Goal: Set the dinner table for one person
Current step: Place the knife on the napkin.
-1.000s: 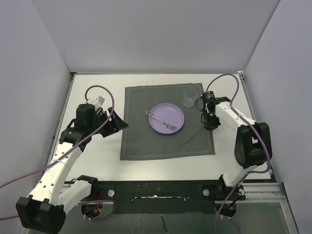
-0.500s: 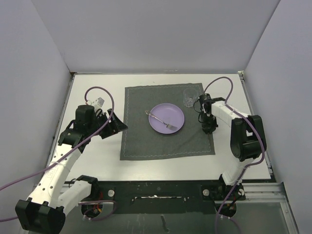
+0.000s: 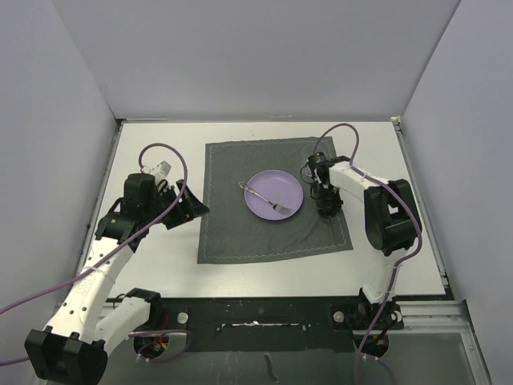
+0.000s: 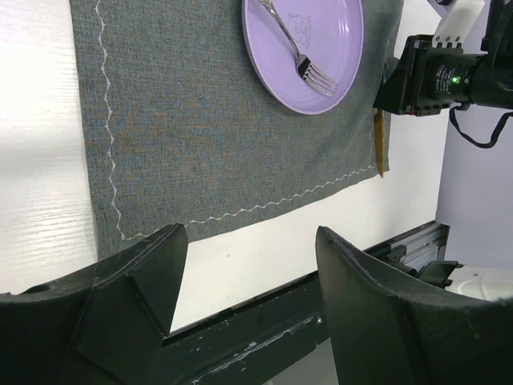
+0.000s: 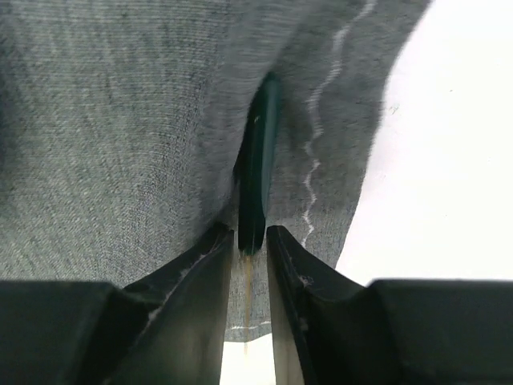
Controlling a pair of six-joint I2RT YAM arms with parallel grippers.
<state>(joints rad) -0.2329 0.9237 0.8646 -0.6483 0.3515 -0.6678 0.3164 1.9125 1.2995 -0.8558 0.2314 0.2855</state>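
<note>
The white dinner table (image 3: 160, 265) carries a dark grey placemat (image 3: 240, 233). On the mat stands a purple plate (image 3: 275, 195) with a silver fork (image 3: 264, 197) lying across it. My right gripper (image 3: 325, 207) is low over the mat just right of the plate. In the right wrist view it (image 5: 250, 241) is opening around a knife (image 5: 258, 172) with a dark green handle and a gold blade. The blade also shows in the left wrist view (image 4: 378, 144). My left gripper (image 3: 192, 207) is open and empty at the mat's left edge.
A clear glass (image 3: 309, 167) stands at the mat's far right corner, partly hidden behind the right arm. White walls close in the table on three sides. The metal rail (image 3: 264, 309) runs along the front edge.
My right gripper has moved left from the mat's right edge to just beside the plate, carrying the knife. The left arm has hardly moved.
</note>
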